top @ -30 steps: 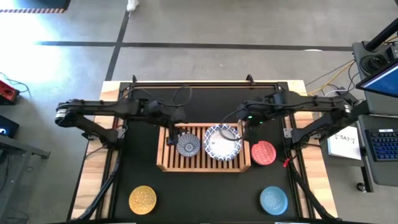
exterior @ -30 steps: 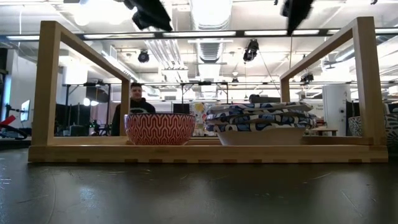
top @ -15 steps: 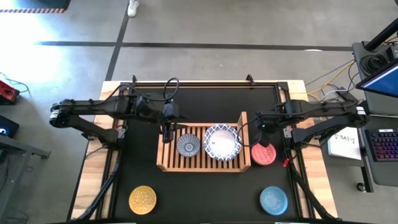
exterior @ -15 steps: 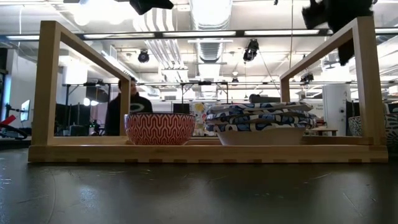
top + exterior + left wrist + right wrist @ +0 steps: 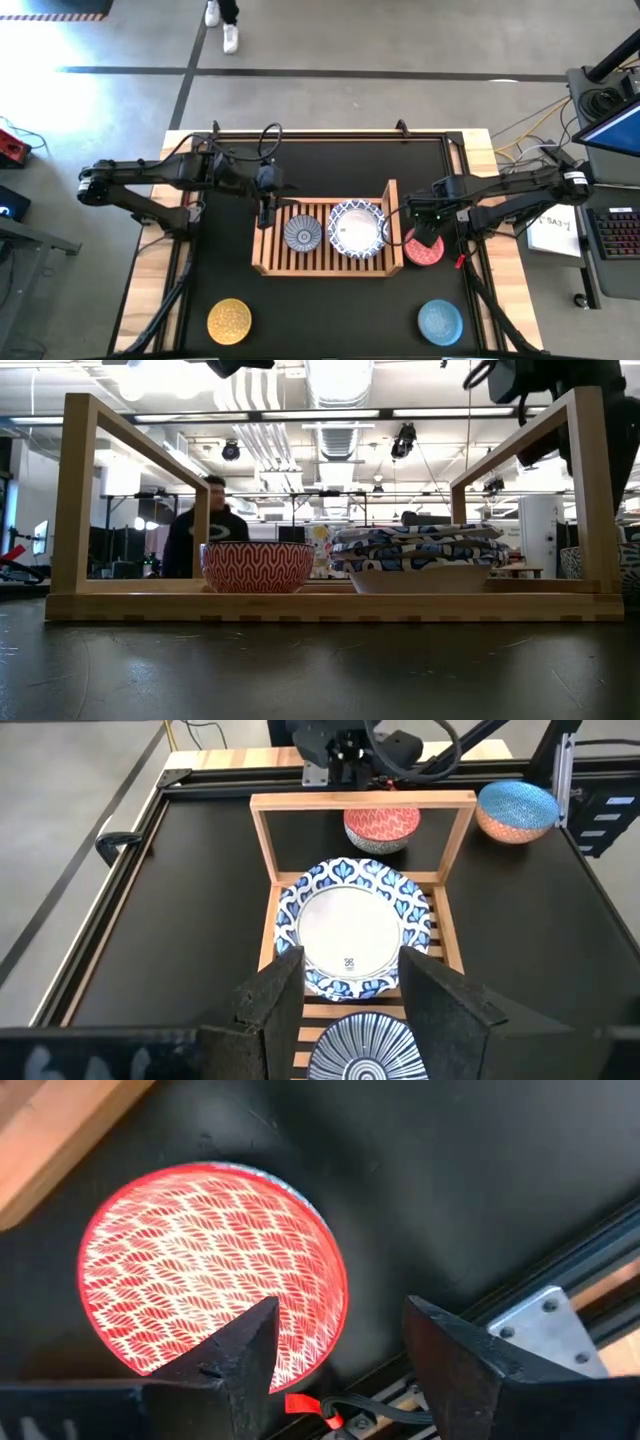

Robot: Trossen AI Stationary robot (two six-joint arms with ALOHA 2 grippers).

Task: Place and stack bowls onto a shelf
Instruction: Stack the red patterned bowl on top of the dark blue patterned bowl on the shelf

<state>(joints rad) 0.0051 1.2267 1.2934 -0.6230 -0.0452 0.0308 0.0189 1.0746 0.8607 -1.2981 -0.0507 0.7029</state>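
going left to right across the table: the left gripper (image 5: 265, 208) has pulled back from over the shelf (image 5: 268, 262) and now hangs at the shelf's left back corner. a second ago it sat right over the grey-blue bowl (image 5: 302, 234); now that bowl sits on the slats by itself, and the left wrist view shows the fingers standing apart with nothing between them. so that drop-off looks finished.

next to it on the shelf is the stack of white bowls (image 5: 357, 228) with blue patterned rims. from table height it reads as several nested together, though the exact count is hard to call. that stack hasn't budged over the last second.

the bigger change is on the right. the right gripper (image 5: 428, 217) has swung off the shelf's right end wall and out over the red bowl (image 5: 424, 247), which sits on the black table top (image 5: 330, 310) just outside the shelf's right side. in the right wrist view the jaws are spread wide, straddling the near rim of the red bowl, not gripping yet. best guess is the red bowl is the next pick and it'll get nested into the grey-blue one.

still waiting at the front of the table: the yellow bowl (image 5: 229, 321) toward the left and the light blue bowl (image 5: 440, 321) toward the right, well apart.

writing: nothing readable on the bowls or shelf. a person (image 5: 207, 540) stands in the room behind; there's a pale mark on their dark top, too small to make out.
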